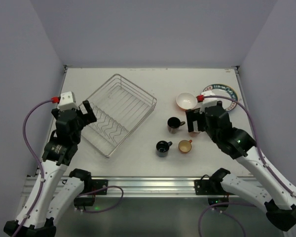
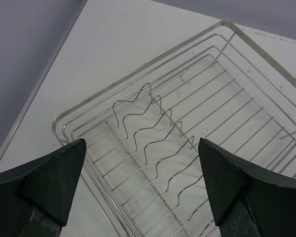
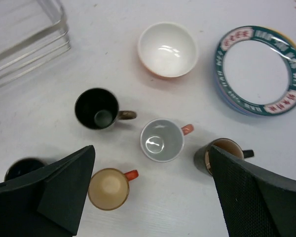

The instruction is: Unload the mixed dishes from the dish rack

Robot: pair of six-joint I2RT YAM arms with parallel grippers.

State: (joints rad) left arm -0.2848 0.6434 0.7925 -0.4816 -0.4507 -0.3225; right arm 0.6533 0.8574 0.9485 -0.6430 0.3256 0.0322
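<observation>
So, dish rack point(image 2: 197, 123) below left fingers point(image 2: 54, 177), five mugs point(image 3: 160, 140), orange bowl point(image 3: 167, 49) and stacked plates point(image 3: 256, 69) beneath right fingers point(image 3: 64, 182), both pairs wide apart

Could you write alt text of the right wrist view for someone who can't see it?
Five small mugs stand upright on a white table beneath the open right gripper, its dark fingers at the bottom corners. Beyond sit an orange bowl and a plate stack topped by a pattern-rimmed white plate; the wire dish rack's corner shows top left.
</observation>
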